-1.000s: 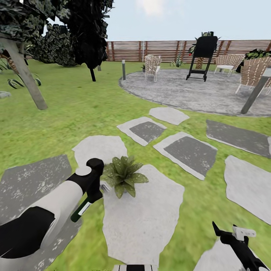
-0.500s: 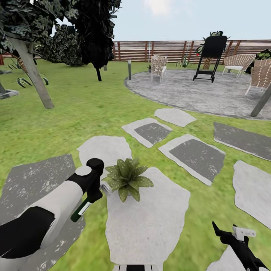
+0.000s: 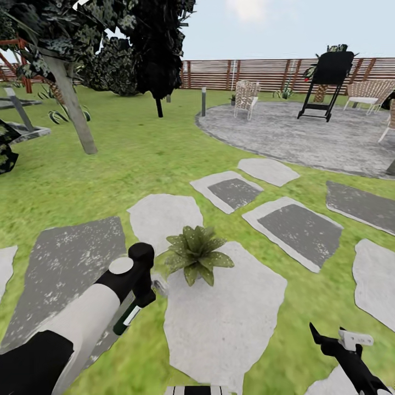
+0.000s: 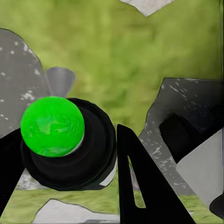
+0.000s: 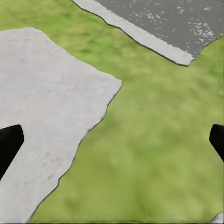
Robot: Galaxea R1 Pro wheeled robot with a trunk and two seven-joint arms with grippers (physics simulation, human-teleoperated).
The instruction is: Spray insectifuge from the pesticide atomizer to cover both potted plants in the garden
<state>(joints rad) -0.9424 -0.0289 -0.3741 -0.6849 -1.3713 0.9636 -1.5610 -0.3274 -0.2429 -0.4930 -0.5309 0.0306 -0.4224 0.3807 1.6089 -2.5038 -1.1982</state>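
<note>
My left claw clamped on pesticide atomizer — long axis slanting down toward near left. Potted plant on pale stepping stone, just right and slightly far of claw. Right claw apart, empty — farther off.

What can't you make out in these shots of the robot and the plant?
- Second potted plant: its place cannot be told; one potted plant stands on a stepping stone.
- Plant's pot: head view, covered by leaves.
- Pesticide atomizer: head view, mostly behind the left arm.
- Right hand: right wrist view, fingertips cut by the edges.
</note>
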